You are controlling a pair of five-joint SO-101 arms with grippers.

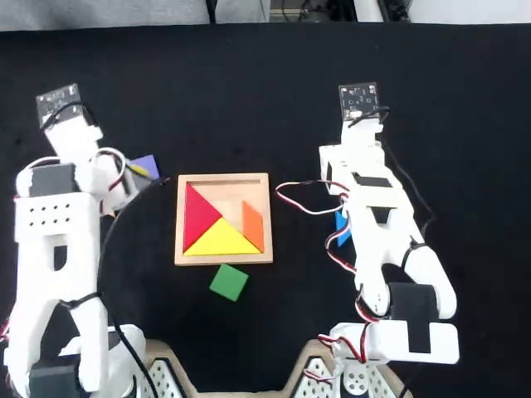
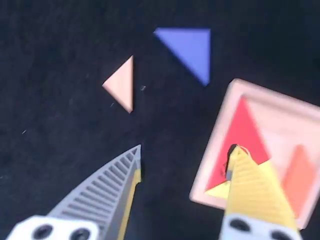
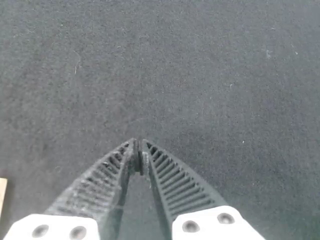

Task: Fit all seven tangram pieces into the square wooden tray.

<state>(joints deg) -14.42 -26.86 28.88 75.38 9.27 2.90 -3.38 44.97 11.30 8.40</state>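
Wooden tray [image 1: 222,177] holds red triangle [image 1: 199,217], yellow triangle [image 1: 221,240], orange piece [image 1: 253,224]; left gripper [image 2: 185,149] spread, right gripper [image 3: 138,150] pressed together.

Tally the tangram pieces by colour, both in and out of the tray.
red piece: 1
yellow piece: 1
orange piece: 1
green piece: 1
blue triangle and blue piece: 2
peach triangle: 1
Total: 7

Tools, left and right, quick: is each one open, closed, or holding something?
Left tool: open, holding nothing.
Right tool: closed, holding nothing.
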